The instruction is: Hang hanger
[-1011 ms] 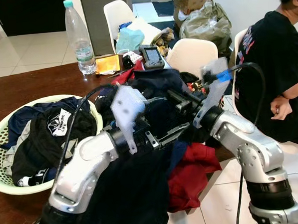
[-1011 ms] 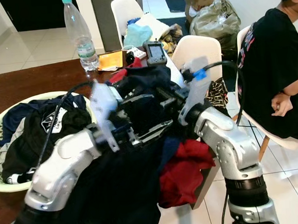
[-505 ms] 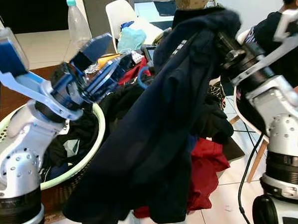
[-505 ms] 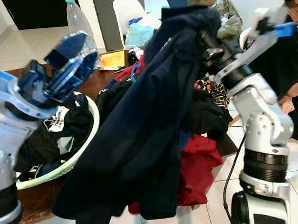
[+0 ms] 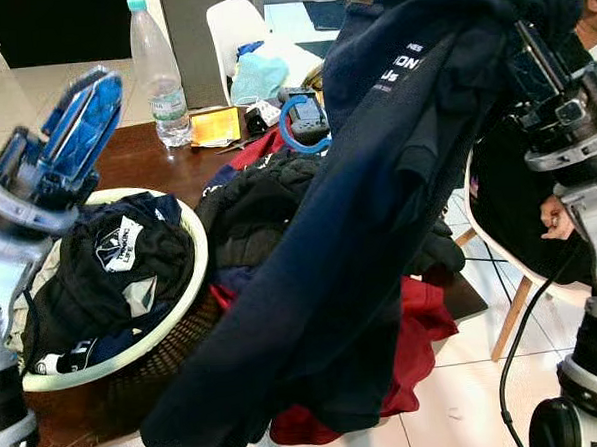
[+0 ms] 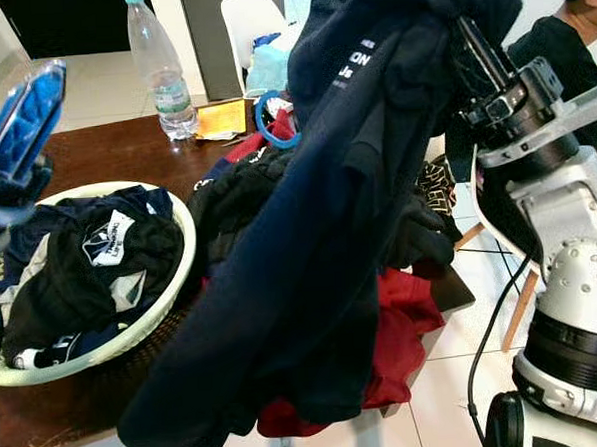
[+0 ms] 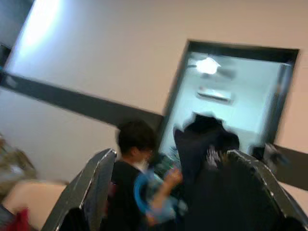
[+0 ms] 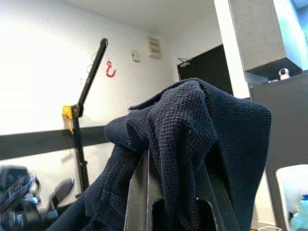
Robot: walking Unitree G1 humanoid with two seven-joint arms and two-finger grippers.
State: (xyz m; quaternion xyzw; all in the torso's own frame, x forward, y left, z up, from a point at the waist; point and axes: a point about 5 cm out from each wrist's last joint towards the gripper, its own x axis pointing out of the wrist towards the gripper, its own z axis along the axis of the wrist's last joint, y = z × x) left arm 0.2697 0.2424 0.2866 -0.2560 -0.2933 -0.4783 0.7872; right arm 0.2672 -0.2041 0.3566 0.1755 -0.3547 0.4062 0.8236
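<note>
The right gripper holds a navy sweatshirt high, fingers clamped on its fabric; the left gripper (fingers spread wide) rises beside the laundry basket.

**Colour rundown, using the basket as the anchor**

The laundry basket is pale green, piled with black and navy clothes, one with a white logo patch. Right of it hangs a navy garment with small white lettering (waffle-knit texture in the right wrist view). Under that, a red cloth. A blue hanger sticks out of the navy garment. Beyond the basket: an orange packet and a clear bottle with a teal cap. The table is dark brown wood.
</note>
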